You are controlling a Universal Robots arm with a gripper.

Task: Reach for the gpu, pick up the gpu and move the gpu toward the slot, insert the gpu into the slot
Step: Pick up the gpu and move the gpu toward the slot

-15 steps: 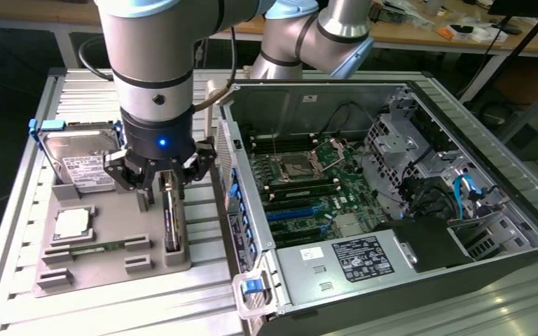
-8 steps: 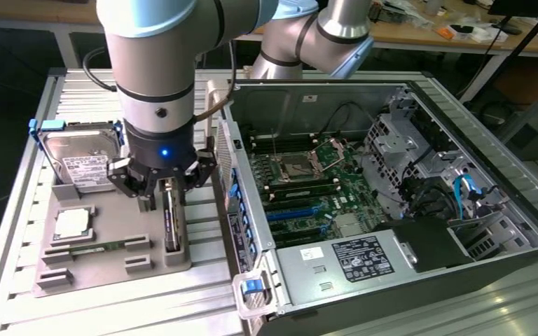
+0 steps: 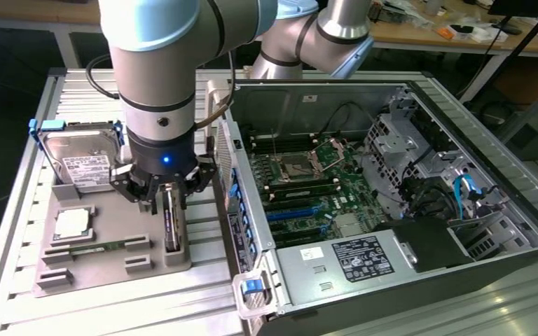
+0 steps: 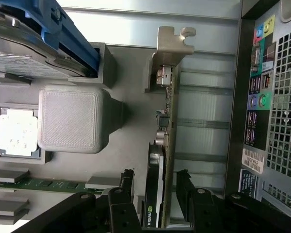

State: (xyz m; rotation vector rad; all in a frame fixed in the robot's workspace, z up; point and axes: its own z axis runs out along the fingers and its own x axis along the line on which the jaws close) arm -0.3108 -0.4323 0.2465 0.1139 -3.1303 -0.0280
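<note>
Pincer (image 3: 162, 199) stands apart, one finger (image 4: 128, 187) on each side of the gpu (image 3: 171, 225), and I see it straddling the card without clamping it. From where I sit, the arm (image 3: 157, 63) drops straight down over the grey tray (image 3: 110, 269), wrist vertical. The gpu stands on its long edge in its holder along the tray edge nearest the open computer case (image 3: 372, 203), metal bracket at the far end. Across the tray lie the hard drive (image 3: 82, 164) at the far corner, the processor (image 3: 71, 222) and the memory stick (image 3: 96, 246).
</note>
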